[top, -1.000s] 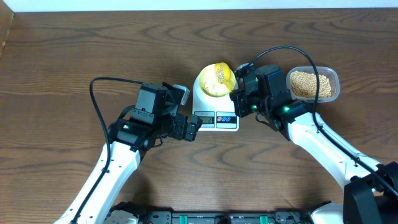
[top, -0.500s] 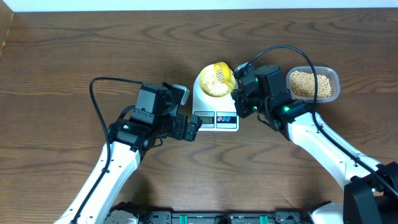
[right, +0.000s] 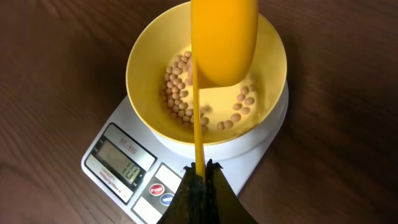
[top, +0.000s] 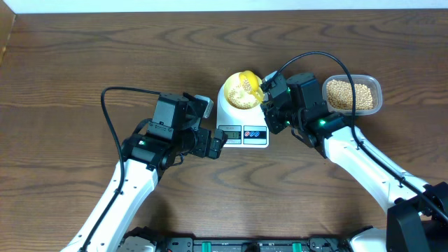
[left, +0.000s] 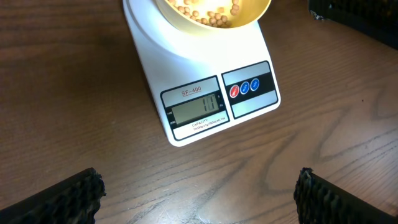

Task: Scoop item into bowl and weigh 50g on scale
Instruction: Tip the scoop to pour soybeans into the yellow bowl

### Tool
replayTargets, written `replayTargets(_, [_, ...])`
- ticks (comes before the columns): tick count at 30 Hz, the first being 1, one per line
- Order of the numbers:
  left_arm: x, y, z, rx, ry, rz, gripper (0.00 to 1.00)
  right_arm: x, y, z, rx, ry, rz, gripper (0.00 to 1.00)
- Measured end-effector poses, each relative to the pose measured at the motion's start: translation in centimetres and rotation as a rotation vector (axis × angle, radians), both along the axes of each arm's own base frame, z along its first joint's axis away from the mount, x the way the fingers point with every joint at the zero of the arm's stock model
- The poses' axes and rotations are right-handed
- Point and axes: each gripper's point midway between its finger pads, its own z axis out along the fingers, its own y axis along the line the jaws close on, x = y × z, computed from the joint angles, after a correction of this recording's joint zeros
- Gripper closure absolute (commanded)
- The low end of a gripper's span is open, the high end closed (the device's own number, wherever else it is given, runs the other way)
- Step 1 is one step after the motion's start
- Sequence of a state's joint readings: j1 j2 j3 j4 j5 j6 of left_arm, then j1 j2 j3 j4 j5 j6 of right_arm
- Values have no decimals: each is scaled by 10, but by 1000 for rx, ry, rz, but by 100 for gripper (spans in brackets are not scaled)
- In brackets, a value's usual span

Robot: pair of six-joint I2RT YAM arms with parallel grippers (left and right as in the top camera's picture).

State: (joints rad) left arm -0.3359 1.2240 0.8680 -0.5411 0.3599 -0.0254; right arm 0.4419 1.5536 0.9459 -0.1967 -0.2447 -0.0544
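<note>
The white scale [top: 242,131] stands mid-table with the pale-yellow bowl [top: 234,88] on its platform. Tan beans [right: 180,93] lie loose in the bowl [right: 147,56]. My right gripper [right: 200,169] is shut on the handle of the yellow scoop [right: 224,37], which is tipped over the bowl. In the overhead view the scoop [top: 250,78] is over the bowl's right rim. My left gripper [left: 198,199] is open and empty, just to the left of the scale [left: 205,109]. The display [left: 196,109] is lit; its digits are unclear.
A clear plastic tub [top: 352,94] holding a heap of beans stands at the right, behind my right arm. A black cable loops over each arm.
The scoop has turned further over the bowl and beans have dropped from it into the bowl. My left arm has not moved.
</note>
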Motion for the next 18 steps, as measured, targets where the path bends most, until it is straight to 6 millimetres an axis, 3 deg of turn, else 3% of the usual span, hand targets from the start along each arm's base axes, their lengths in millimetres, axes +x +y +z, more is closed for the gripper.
replayTargets(18, [0,0,0,0,0,0,0,3,-6,-2,-85,-63,56,99])
